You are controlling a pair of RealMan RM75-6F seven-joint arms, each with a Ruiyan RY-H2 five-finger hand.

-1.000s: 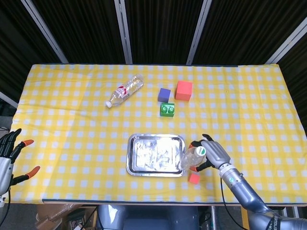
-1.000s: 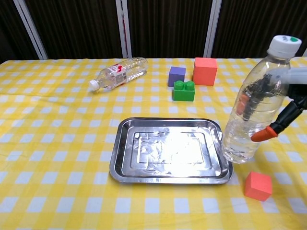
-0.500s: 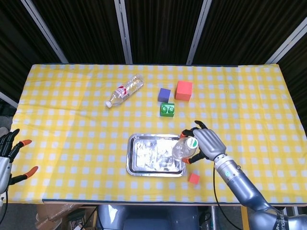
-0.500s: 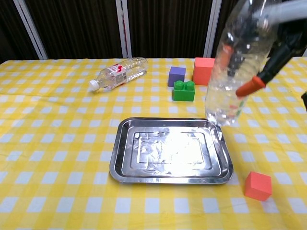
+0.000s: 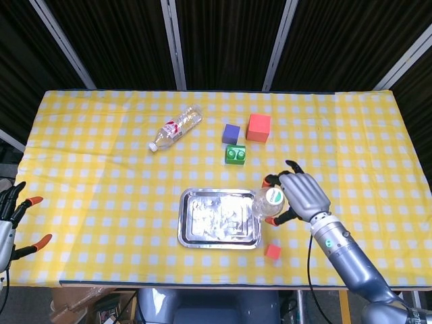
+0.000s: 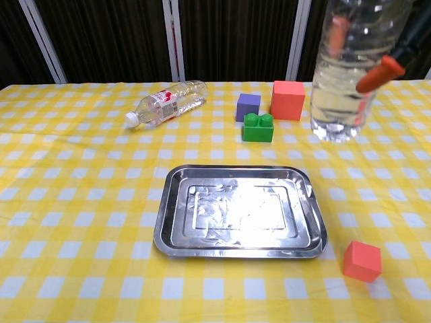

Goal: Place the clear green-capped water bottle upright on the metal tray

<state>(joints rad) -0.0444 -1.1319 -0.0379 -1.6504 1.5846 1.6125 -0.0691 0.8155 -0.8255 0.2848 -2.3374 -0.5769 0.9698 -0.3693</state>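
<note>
My right hand (image 5: 305,196) grips the clear green-capped water bottle (image 5: 268,201) and holds it in the air just past the right rim of the metal tray (image 5: 202,220). In the chest view the bottle (image 6: 342,74) hangs nearly upright, well above the cloth and up and to the right of the tray (image 6: 236,252). Its cap is cut off by the frame's top there. Two orange fingertips show against the bottle. The tray holds nothing. My left hand (image 5: 9,224) hovers off the table's near left corner, fingers spread and holding nothing.
A second clear bottle (image 6: 170,101) with a white cap lies on its side at the back left. A purple block (image 6: 248,106), a green block (image 6: 258,127) and a red block (image 6: 288,99) stand behind the tray. A small orange cube (image 6: 362,261) sits near its front right corner.
My right hand has lifted the bottle off the cloth beside the tray, carried it higher, and straightened it from a tilt. The left hand has barely moved.
</note>
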